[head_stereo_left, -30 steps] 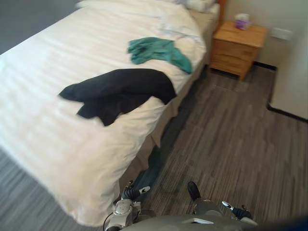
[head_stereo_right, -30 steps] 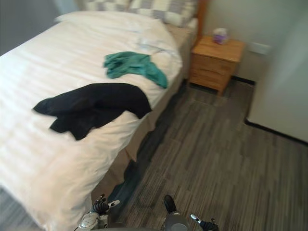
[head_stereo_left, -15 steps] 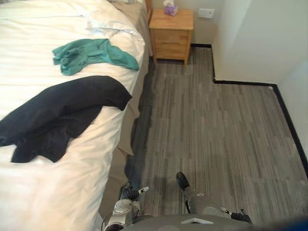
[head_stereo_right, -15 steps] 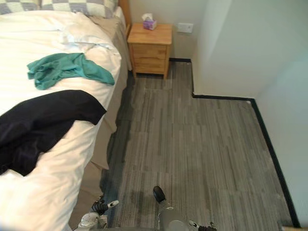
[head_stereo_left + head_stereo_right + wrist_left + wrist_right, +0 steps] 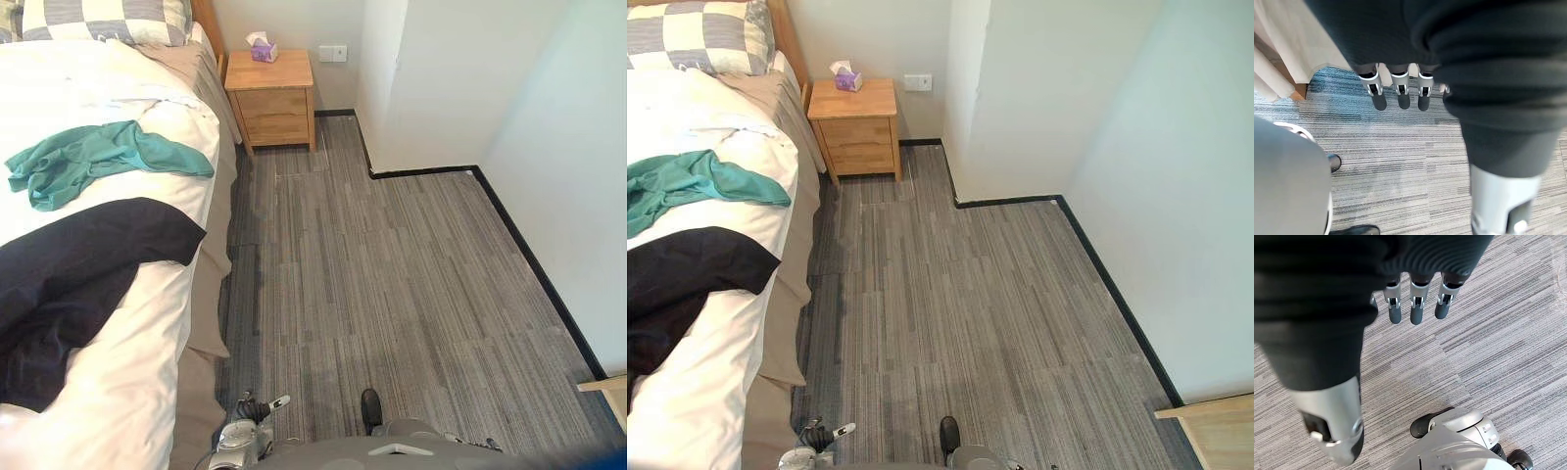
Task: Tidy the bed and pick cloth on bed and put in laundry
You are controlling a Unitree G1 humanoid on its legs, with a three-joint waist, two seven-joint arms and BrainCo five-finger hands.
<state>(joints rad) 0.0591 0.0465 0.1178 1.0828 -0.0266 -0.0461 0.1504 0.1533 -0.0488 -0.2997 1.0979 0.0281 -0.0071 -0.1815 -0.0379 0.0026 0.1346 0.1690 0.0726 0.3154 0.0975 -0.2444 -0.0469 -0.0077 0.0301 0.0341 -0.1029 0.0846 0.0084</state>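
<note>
Dangling left hand (image 5: 1399, 88) and right hand (image 5: 1418, 308) loose-fingered and empty, leaving black cloth (image 5: 88, 264) on bed (image 5: 127, 392), seemingly nearer left hand's outer side.

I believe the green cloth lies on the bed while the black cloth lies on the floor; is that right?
Not quite: the black cloth also lies on the bed, beside the green cloth, as the left eye view shows.

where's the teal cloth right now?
Left eye view, left side: the teal cloth lies on the bed, between the black cloth nearer the robot and the checked pillow.
</note>
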